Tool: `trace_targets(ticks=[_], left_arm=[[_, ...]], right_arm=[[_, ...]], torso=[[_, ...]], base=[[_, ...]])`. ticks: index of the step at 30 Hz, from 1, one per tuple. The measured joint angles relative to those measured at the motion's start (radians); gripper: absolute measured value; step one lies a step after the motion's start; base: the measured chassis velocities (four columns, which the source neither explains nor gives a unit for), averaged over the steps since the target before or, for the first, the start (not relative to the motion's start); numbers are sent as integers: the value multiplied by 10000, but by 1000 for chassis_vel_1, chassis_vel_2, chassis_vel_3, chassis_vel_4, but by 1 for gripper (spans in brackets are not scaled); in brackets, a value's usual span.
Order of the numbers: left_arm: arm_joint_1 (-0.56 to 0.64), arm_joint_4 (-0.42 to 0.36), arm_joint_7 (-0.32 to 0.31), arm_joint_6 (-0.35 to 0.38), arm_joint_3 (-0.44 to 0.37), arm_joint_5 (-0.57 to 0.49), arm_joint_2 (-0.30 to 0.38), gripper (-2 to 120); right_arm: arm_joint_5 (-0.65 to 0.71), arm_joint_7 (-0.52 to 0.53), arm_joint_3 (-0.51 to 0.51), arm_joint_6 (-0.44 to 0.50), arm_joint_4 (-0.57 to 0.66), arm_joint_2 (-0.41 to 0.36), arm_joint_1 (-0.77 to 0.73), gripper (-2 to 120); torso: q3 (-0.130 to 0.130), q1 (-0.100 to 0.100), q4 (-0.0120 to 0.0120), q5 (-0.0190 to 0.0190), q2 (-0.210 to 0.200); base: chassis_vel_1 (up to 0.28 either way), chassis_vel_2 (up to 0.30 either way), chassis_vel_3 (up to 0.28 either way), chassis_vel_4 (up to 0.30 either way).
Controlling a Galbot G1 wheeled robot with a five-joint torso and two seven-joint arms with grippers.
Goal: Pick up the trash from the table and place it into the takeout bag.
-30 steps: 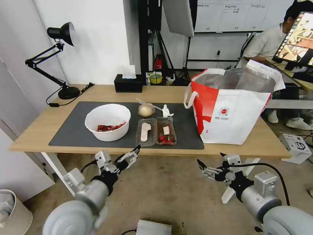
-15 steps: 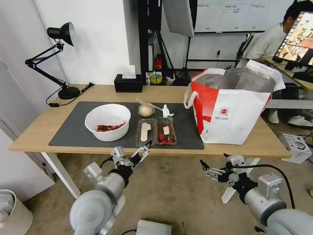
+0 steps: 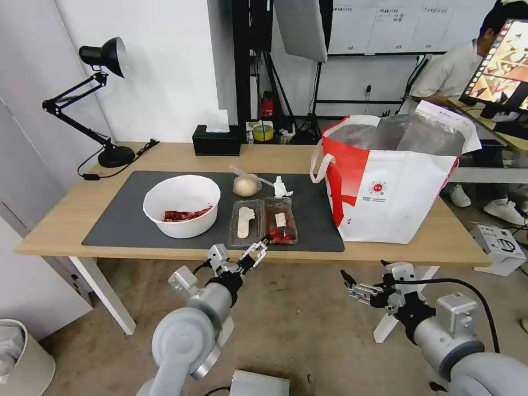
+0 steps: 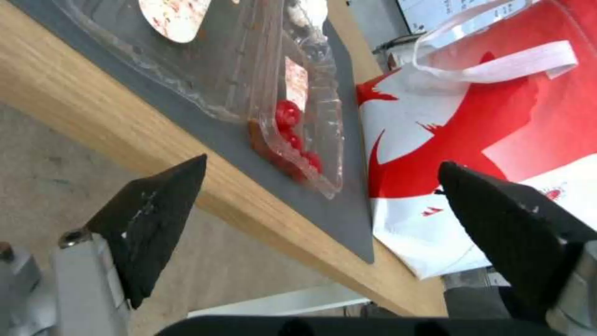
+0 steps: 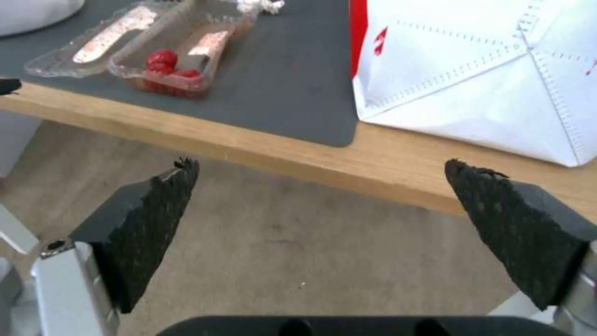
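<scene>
At the near edge of the table [image 3: 385, 250], left gripper [image 3: 256, 252] hovers with fingers spread wide, holding nothing, tips just short of the clear tray [image 3: 264, 221] on the grey mat [image 3: 121, 220]. Right gripper [image 3: 352, 285] waits above table height, also wide and empty. Bowl [image 3: 182, 205], knotted food bag [image 3: 246, 185] and tissue [image 3: 281, 188] lie untouched; takeout bag [image 3: 390, 181] stands open to the right.

Risks, as judged: thin tray wall may buckle or slip under a pinch; hinged lid could flop and spill the red bits; a low approach may strike the table edge; lifting high enough to clear the bag rim looks demanding.
</scene>
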Motion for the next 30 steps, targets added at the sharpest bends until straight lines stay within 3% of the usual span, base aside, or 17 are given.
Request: trace_targets(ticks=[30], left_arm=[[-1089,1135,-284,-263,244,-156,-395,100]], right_arm=[[-112,-15,12,23,-233,251,15,100]], torso=[[-1,0,0,0,1]], base=[[0,0,0,0]])
